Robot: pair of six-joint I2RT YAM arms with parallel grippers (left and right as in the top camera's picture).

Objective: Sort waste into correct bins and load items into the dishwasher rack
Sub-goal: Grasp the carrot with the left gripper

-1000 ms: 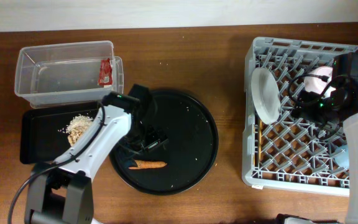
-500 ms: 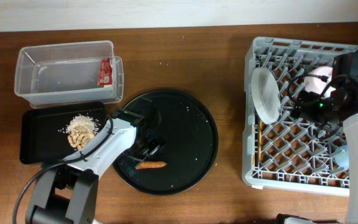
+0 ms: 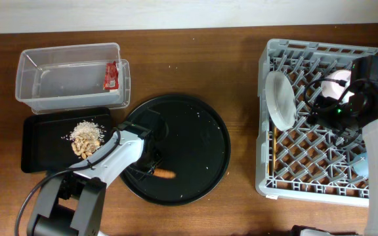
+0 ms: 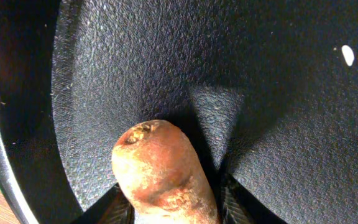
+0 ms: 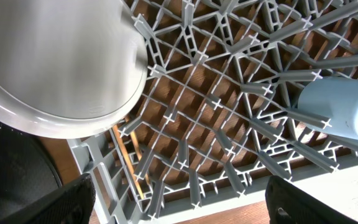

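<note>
The small orange carrot (image 3: 167, 174) (image 4: 163, 171) lies near the front of the round black tray (image 3: 202, 131). My left gripper (image 3: 155, 172) (image 4: 173, 210) is closing on the carrot, with a finger on each side. The red wrapper (image 3: 111, 75) lies in the clear tub (image 3: 71, 82). Beige food scraps (image 3: 85, 136) sit on the flat black tray (image 3: 38, 144). My right gripper (image 3: 338, 108) (image 5: 179, 205) hangs open above the grey rack (image 3: 268, 187) and holds nothing. In the rack are the plate (image 3: 280, 98) (image 5: 55, 56), the bowl (image 3: 338, 84), the blue cup (image 3: 362, 164) (image 5: 347, 109) and the chopsticks (image 3: 275, 154) (image 5: 129, 155).
The round black tray carries a few pale crumbs (image 4: 348, 55). Bare wooden table (image 3: 241, 78) separates the tray from the rack. My left arm (image 3: 104, 160) reaches over the flat black tray's right end.
My left gripper has come down over the carrot, and its jaws are closing from wide open towards the carrot's sides. The right arm has stayed still.
</note>
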